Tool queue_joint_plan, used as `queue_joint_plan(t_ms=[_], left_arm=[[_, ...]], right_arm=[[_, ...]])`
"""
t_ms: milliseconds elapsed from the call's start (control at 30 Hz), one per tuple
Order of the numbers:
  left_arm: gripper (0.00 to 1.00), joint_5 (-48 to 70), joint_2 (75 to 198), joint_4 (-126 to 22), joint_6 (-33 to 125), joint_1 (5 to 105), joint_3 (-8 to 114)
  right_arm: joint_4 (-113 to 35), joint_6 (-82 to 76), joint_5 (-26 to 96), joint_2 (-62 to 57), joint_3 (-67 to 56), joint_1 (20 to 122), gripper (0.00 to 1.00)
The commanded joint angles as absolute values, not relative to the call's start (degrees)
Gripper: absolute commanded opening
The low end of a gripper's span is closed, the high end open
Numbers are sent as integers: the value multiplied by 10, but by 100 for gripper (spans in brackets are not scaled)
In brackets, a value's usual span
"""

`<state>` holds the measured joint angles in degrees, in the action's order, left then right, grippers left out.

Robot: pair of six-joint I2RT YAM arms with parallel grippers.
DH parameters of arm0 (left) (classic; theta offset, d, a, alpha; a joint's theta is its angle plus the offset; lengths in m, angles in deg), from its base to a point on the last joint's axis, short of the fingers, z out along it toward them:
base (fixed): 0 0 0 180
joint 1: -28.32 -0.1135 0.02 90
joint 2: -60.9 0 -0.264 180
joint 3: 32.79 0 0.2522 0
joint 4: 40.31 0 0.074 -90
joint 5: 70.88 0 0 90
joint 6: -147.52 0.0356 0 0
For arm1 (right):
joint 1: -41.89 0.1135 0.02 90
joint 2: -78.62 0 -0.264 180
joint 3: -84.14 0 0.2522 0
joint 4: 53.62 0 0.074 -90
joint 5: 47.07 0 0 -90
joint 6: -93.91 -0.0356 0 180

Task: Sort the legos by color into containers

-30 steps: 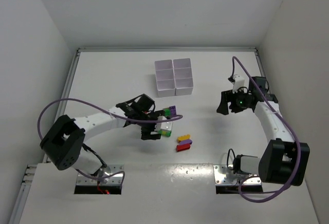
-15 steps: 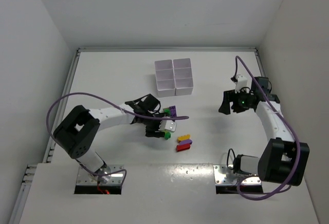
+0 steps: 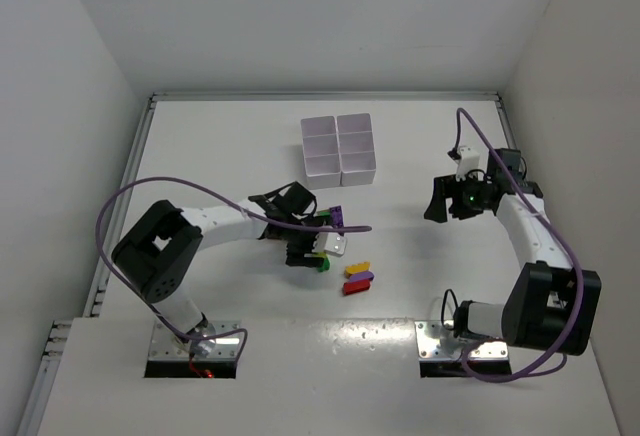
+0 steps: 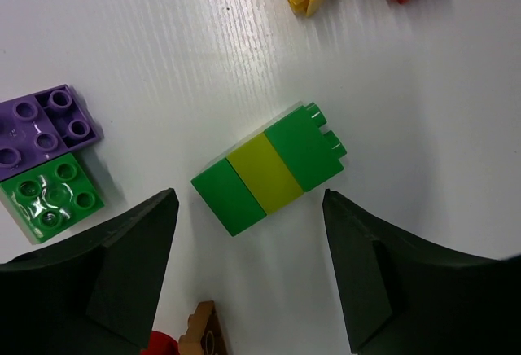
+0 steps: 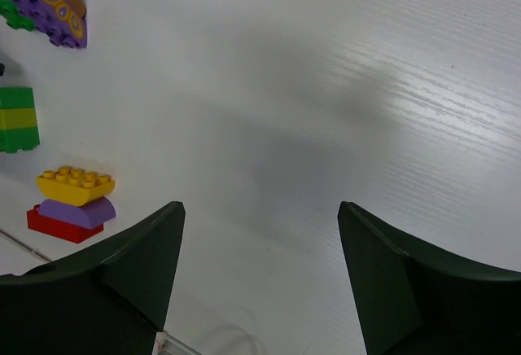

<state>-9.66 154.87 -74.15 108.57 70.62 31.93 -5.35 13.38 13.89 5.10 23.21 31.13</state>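
Left wrist, green-lime-green brick stack (image 4: 269, 168) lying sideways, studs pointing upper right

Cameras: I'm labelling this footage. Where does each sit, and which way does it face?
Top: fixed above and behind the arms, looking down on table and tray; both arms, left claw and right claw show.
Left wrist: on the left arm, faces slantwise down at a green-yellow brick; its fingers show.
Right wrist: on the right arm, looks slantwise across the table toward a brick stack; its fingers show.
Shared: both wrist views catch the green-yellow brick.
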Motion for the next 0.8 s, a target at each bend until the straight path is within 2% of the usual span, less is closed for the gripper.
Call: queue_joint_plan(t_ms=[0, 167, 433, 667, 767], left_arm=[[79, -107, 1547, -735, 1121, 714, 340], [87, -107, 1547, -735, 1147, 714, 341], [88, -130, 1548, -824, 1303, 714, 364], [82, -140, 1569, -915, 1431, 719, 408], [76, -140, 1596, -965, 1478, 724, 436]], right_arm=[[-72, 135, 124, 45, 208, 308, 77], [-72, 135, 124, 45, 208, 308, 77], [-72, 135, 124, 56, 208, 303, 77], [-72, 135, 119, 56, 213, 298, 77], [-72, 135, 119, 56, 213, 298, 77]])
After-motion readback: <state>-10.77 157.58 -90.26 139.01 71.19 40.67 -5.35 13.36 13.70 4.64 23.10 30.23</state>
